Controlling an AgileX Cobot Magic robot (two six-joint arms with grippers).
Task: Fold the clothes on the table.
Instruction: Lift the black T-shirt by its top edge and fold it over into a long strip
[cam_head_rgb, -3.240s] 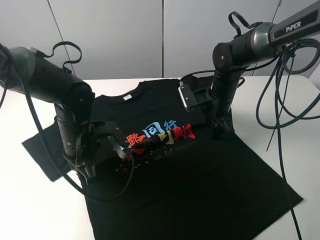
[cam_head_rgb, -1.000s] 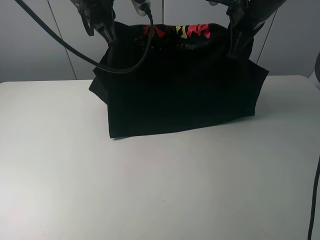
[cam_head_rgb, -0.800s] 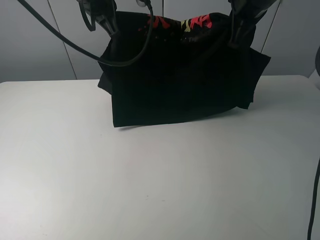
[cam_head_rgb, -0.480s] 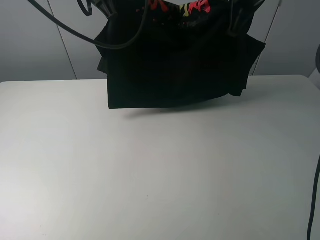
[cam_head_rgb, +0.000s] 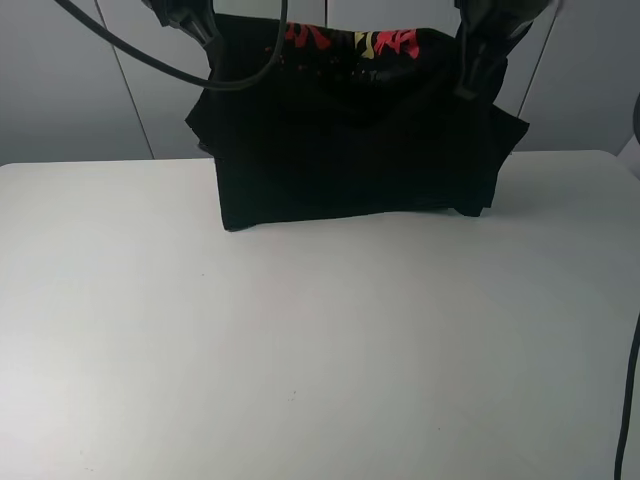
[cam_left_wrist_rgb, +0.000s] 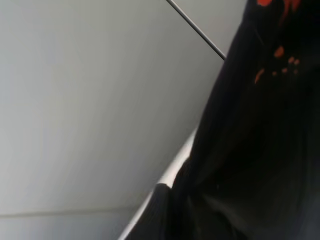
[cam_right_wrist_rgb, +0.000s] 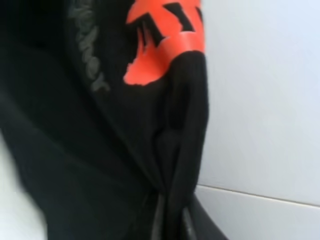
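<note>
The black T-shirt (cam_head_rgb: 350, 150) hangs doubled over at the far side of the white table (cam_head_rgb: 300, 350), its red and yellow print along the top fold. Its lower edge is at or just above the tabletop. My left gripper (cam_head_rgb: 203, 32) holds the upper left corner and my right gripper (cam_head_rgb: 470, 72) holds the upper right corner, both high up and shut on the cloth. The left wrist view shows black cloth with red dots (cam_left_wrist_rgb: 260, 150). The right wrist view shows a gathered fold with a red character (cam_right_wrist_rgb: 165, 50). The fingers themselves are partly hidden in the cloth.
Grey wall panels (cam_head_rgb: 80, 90) stand right behind the table's far edge. A black cable (cam_head_rgb: 140, 62) loops down from the left arm in front of the shirt. Another cable (cam_head_rgb: 630, 400) hangs at the right edge. White tabletop stretches toward the front.
The shirt, earlier flat on the table, is lifted and hanging from both grippers. In the last second it rose a little, swung, then settled lower with the print turned forward.
</note>
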